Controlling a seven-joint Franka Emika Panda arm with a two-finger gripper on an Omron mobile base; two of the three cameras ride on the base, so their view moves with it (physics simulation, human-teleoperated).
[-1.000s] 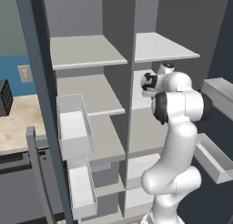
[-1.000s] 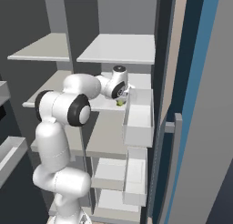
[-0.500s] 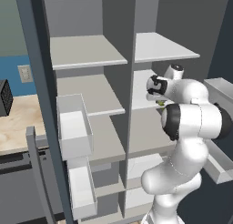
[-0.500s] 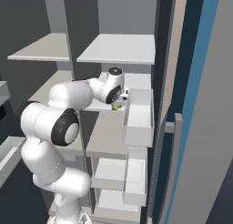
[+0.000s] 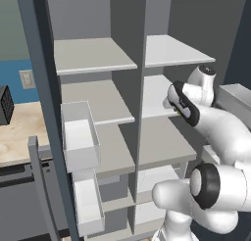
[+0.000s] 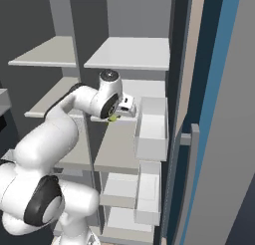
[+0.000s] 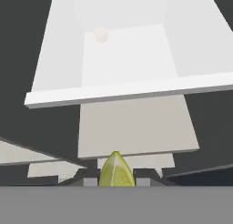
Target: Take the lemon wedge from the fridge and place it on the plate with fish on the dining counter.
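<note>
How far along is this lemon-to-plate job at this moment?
Done: the fridge stands open and the gripper has shut on the lemon wedge, which sits between its tips in the hand view. In hand: the wedge hangs at the front edge of a middle shelf, beside a door bin. Left: carrying it out to the dining counter and setting it on the plate with the fish.

Even, flat rendered light with no glare; the fridge [image 5: 147, 19] back wall and upper corners sit dim while its shelves [image 6: 127, 52] read bright. Shadows are soft. Edges look slightly soft, most so in the hand view.
</note>
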